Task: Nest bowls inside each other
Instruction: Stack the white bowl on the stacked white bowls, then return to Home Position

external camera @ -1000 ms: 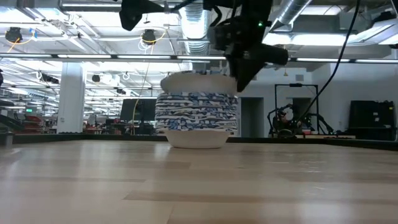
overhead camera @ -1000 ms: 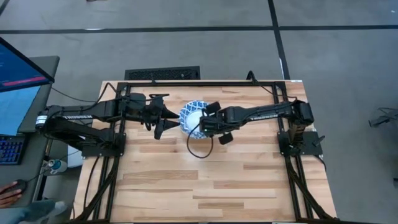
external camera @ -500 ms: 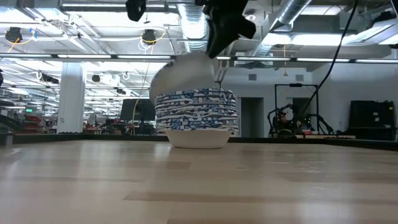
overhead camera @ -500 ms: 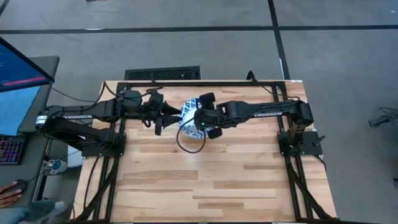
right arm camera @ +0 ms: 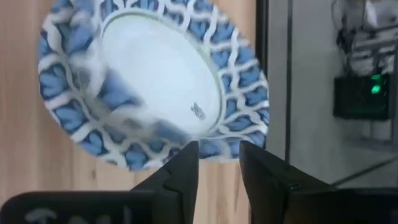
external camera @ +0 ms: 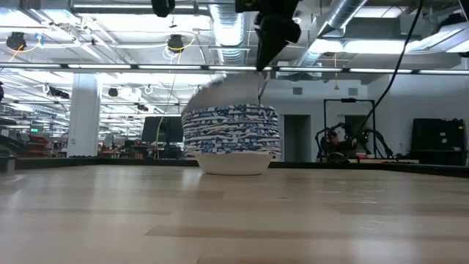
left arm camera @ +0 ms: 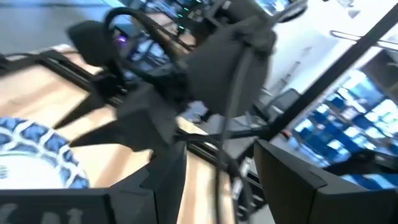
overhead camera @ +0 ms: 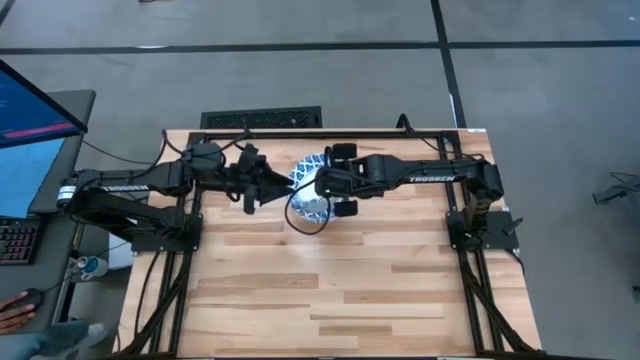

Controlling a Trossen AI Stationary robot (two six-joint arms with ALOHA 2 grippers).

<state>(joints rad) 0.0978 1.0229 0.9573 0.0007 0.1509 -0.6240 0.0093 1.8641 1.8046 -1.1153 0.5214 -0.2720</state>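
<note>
High view: the stack of bowls (overhead camera: 309, 188) sits near the middle of the table's (overhead camera: 330, 300) far edge, the right gripper (overhead camera: 318, 186) directly over it and the left gripper (overhead camera: 268, 185) just beside it on the left-arm side. Low view: the stack (external camera: 231, 136) stands upright on its white base bowl, and a tilted top bowl (external camera: 220, 89) is dropping loose below the right gripper (external camera: 259, 82), not yet seated. Left wrist view: left fingers (left arm camera: 165, 180) stand apart on nothing, stack rim (left arm camera: 34, 152) close by. Right wrist view: right fingers (right arm camera: 186, 171) stand apart on nothing, the patterned bowl beyond them. Risk: a one-sided rim pinch could slip, or a tilted release could let the bowl land skewed and slide off; downward push could shove or tip the tall stack; the nearby left gripper could get bumped.
</note>
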